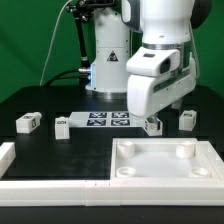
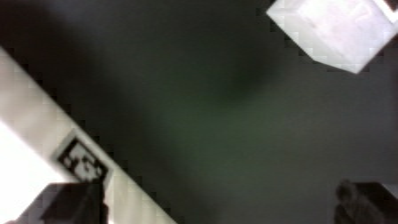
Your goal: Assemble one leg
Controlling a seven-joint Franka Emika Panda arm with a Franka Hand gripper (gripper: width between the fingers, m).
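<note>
Tool [image 2: 214,205] over the dark worktop [image 1: 60,150], its fingers [image 2: 63,203] apart with nothing between them. The leg [image 1: 150,125] sits just under the tool, between the marker board [image 1: 105,119] and the white panel [image 1: 165,162] (its long axis cannot be told, the tool hiding its top). Outer leg [image 1: 27,122] and inner leg [image 1: 62,127] lie low at the exterior view's left; right-hand leg [image 1: 186,119] stands apart.
</note>
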